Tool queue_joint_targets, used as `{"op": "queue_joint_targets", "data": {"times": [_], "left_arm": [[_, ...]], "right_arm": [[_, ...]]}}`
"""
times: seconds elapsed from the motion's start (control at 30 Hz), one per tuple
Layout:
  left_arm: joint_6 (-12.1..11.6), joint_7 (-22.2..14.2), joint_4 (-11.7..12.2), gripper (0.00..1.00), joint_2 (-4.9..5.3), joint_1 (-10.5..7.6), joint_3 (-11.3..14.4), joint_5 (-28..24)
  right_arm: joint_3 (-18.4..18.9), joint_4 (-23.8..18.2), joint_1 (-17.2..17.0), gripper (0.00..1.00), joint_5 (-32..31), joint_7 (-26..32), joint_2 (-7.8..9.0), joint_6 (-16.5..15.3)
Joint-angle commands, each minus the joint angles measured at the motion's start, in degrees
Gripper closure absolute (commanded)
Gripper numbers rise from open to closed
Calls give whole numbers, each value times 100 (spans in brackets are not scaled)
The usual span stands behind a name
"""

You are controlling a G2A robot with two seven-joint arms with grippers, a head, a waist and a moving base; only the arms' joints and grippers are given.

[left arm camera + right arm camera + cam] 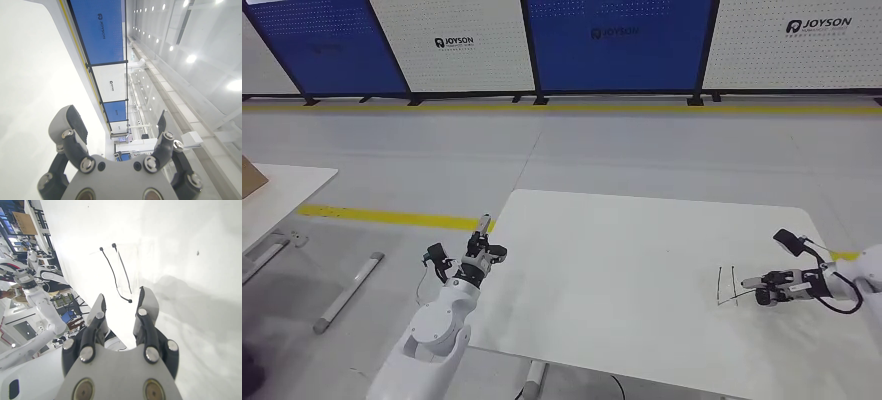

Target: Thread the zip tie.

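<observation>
I see my right gripper low over the white table, jaws apart, black zip ties standing up just ahead of its tips, my left gripper at the table's left edge, jaws apart too, holding nothing.

A white table stands before blue and white partition panels.

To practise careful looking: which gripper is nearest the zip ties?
The right gripper: the zip ties stand just ahead of it, while the left gripper sits across the table at its other edge.
</observation>
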Motion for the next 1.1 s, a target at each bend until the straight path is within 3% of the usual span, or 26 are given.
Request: {"op": "queue_joint_targets", "data": {"times": [0.0,0.1,0.23,0.73,1.07], "left_arm": [[0,0,0,0,0,0,0,0],[0,0,0,0,0,0,0,0],[0,0,0,0,0,0,0,0],[0,0,0,0,0,0,0,0],[0,0,0,0,0,0,0,0]], "right_arm": [[-32,94,34,61,41,0,-23,-31],[-77,231,74,62,103,0,-54,-80],[-140,394,126,72,179,0,-93,-115],[-443,812,312,72,315,0,-248,-240],[-573,992,405,80,516,0,-287,-396]]}}
